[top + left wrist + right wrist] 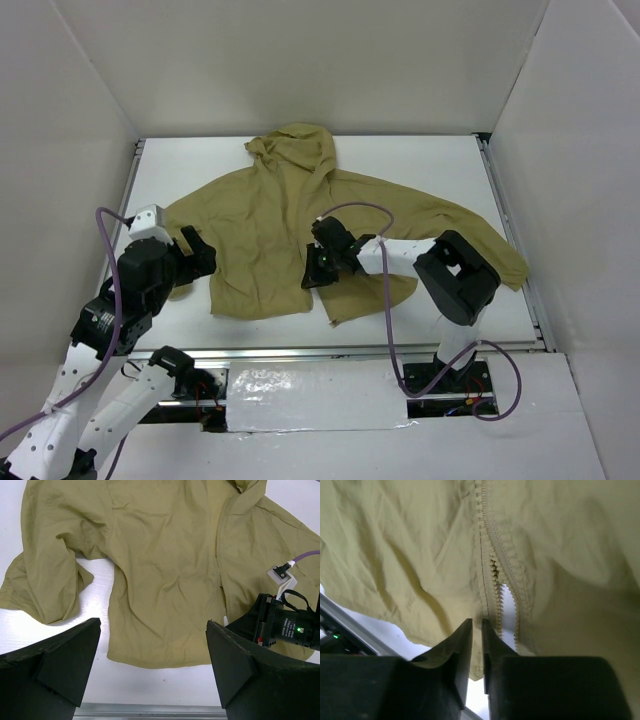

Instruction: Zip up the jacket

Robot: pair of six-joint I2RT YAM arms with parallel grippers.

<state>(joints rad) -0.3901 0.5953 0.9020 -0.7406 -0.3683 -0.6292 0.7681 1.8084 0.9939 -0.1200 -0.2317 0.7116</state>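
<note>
The olive-tan jacket (260, 230) lies spread flat on the white table (420, 170), hood at the far end. It also shows in the left wrist view (165, 580) and in the right wrist view (410, 555). Its zipper (492, 535) is joined higher up and parted at the bottom, where white table shows between the teeth. My right gripper (318, 268) sits at the zipper's lower end. Its jaws (476, 623) are pinched on the left zipper edge near the hem. My left gripper (200, 255) is wide open and empty (152, 625), beside the jacket's left sleeve (45, 590).
White walls (80, 90) enclose the table on three sides. A metal rail (350, 352) runs along the near edge. A purple cable (385, 300) loops from the right arm over the jacket. The right gripper body (282, 627) shows in the left wrist view.
</note>
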